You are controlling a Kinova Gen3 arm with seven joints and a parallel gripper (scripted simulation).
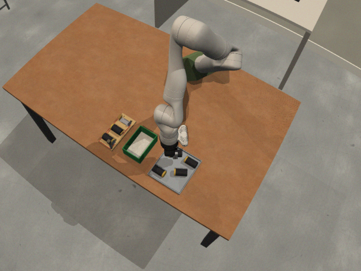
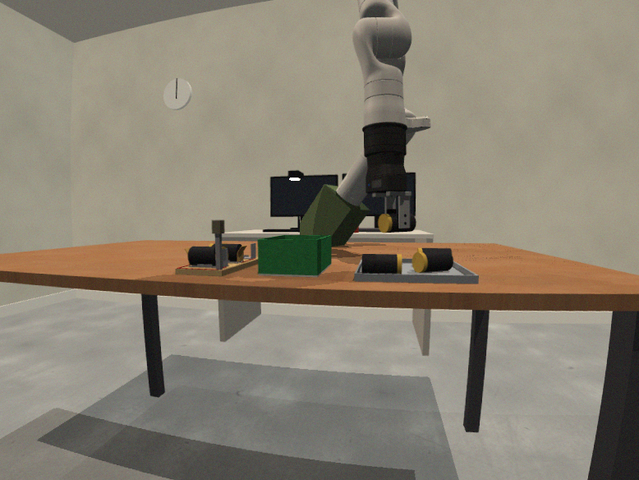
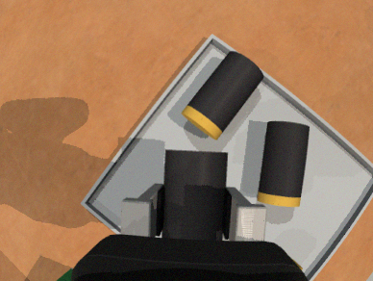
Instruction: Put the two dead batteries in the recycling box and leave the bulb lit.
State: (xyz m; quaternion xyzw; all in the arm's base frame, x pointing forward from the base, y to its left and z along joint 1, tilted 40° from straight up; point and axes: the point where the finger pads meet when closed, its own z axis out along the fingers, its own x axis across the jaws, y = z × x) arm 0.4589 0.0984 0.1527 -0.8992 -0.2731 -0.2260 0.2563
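My gripper (image 1: 175, 153) (image 2: 398, 222) (image 3: 193, 204) is shut on a black battery with a yellow end (image 2: 384, 223), lying level high above the tray (image 1: 175, 183) (image 2: 412, 278) (image 3: 336, 159). Three batteries lie on the tray: one near the right edge (image 1: 190, 162) (image 3: 226, 91), one in the middle (image 1: 180, 171) (image 2: 439, 259) (image 3: 285, 161), one at the front left (image 1: 159, 170) (image 2: 380, 263). Two batteries (image 1: 117, 128) (image 2: 202, 256) lie in the wooden holder (image 1: 116, 139) (image 2: 198, 271). The green box (image 1: 131, 157) (image 2: 286, 256) stands upright; no battery shows inside. No glowing bulb is visible.
The green box stands between the holder and the tray. A post with a dull brown block (image 2: 218, 226) rises from the holder's front end. The table's front edge (image 2: 319, 297) runs close to the tray, box and holder.
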